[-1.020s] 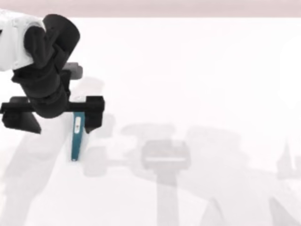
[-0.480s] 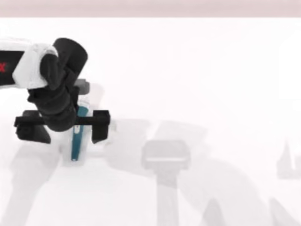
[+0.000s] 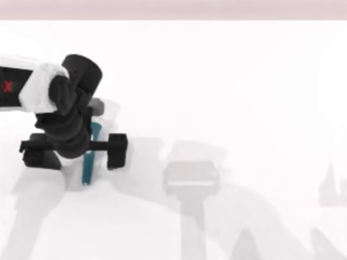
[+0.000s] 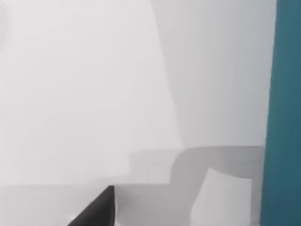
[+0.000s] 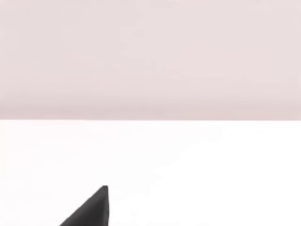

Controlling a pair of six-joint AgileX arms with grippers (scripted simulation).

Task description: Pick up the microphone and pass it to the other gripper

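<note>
Left gripper (image 3: 76, 151) spread wide, straddling microphone (image 3: 88, 165) near table's (image 3: 227, 81) left side

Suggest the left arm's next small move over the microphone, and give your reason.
Probably lower a little, then close. In the top view the left pincer is open, its fingers straddling the microphone, which lies on the table; nothing is gripped yet.
</note>
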